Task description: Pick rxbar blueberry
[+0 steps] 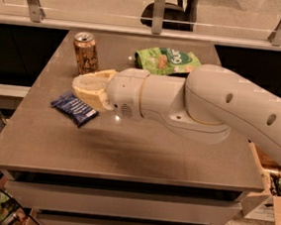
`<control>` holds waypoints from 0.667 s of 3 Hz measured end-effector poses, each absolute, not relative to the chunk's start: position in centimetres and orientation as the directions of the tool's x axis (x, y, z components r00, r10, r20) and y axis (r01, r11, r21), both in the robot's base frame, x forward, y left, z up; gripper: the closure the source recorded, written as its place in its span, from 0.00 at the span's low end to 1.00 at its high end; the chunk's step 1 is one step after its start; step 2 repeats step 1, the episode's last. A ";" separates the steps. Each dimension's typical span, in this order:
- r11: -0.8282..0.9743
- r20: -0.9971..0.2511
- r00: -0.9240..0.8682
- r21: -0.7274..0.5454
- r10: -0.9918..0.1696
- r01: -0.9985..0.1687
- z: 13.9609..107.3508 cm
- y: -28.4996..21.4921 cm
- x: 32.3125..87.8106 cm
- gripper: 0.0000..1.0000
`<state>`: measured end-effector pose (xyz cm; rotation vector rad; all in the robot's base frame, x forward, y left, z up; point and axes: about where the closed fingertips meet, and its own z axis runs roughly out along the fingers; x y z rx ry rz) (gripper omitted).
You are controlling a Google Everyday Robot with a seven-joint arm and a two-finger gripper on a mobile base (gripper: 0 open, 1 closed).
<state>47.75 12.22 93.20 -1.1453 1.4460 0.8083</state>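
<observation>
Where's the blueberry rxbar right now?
In the camera view, the rxbar blueberry lies flat on the left part of the table, in front of the gold can, with the pincer between them.

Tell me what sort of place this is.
Probably an office snack area: a grey table carries a gold can, a green snack bag and the rxbar blueberry, with a glass railing and an office chair behind. The hand is between can and bar.

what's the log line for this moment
gripper: over right end of bar | bar: flat on table, not lifted | can, bag: far side
</observation>
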 end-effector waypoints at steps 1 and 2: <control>0.308 -0.975 0.033 -0.102 -0.221 -0.946 93.2 12.2 47.7 1.00; 0.308 -0.975 0.033 -0.102 -0.221 -0.946 93.2 12.2 47.7 1.00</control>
